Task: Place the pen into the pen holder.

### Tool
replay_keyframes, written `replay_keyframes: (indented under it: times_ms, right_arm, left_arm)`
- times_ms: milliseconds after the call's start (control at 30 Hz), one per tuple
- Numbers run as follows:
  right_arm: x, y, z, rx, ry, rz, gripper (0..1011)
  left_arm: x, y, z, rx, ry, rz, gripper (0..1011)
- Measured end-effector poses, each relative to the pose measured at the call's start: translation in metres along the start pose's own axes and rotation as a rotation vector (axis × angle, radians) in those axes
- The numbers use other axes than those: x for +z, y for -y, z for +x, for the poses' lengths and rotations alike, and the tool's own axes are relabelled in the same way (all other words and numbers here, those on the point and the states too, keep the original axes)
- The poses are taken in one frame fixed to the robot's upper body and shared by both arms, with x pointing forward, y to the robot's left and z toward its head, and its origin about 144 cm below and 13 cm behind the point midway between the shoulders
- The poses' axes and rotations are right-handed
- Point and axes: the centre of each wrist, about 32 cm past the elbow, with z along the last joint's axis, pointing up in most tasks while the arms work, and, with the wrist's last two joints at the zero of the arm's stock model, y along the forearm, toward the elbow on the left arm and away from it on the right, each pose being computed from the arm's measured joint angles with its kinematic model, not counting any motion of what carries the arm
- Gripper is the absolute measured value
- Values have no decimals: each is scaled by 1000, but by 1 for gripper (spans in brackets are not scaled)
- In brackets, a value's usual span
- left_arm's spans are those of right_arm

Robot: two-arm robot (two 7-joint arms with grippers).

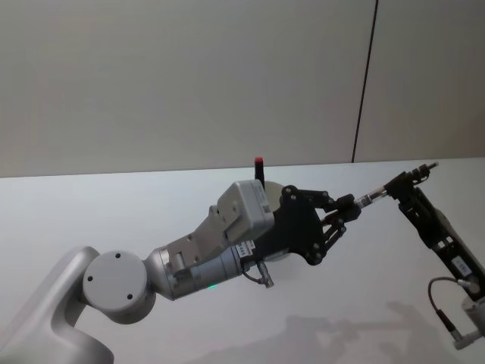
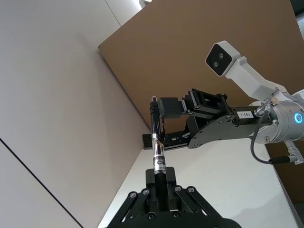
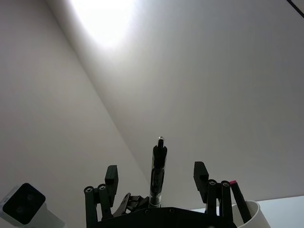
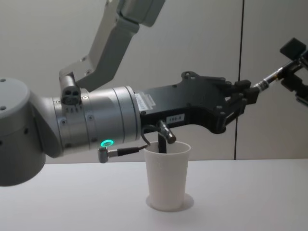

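Most of the pen holder (image 1: 271,192) is hidden in the head view behind the right arm, which leaves only slivers of its white rim. A red-topped pen (image 1: 258,171) rises out of it behind the arm. To the right, above the counter (image 1: 114,212), the left pincer (image 1: 342,206) is clenched on the upper end of the pen (image 1: 386,188). The pen slants down and leftward in the air, clear of the holder, to the right pincer (image 1: 409,180); whether those fingers touch it is hard to make out here. The left wrist view looks along the pen from the left pincer's closed fingers toward the right pincer, whose fingers sit on either side of the far end. In the right wrist view the right pincer is released, its two fingers spread well apart with the pen between them and touching neither. The holder is cut off at a corner there, with the red-topped pen leaning inside and its other contents too dark to tell. In the chest view the holder stands upright on the counter under the right arm, a dark pen stub at its rim is partly masked by a cable, and the left pincer is cut off by the right edge.
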Motion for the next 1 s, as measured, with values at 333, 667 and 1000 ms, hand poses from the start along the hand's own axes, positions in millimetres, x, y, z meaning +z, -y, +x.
replay_keyframes:
  times_ms: [333,667,1000]
  right_arm:
    - [-3,3,-1,10,19,27,1001]
    - [-4,7,-3,21,39,52,1001]
    - [-4,10,-4,8,48,78,1001]
  left_arm:
    - [0,0,0,0,0,0,129]
    - [0,0,0,0,0,0,130]
    - [0,0,0,0,0,0,130]
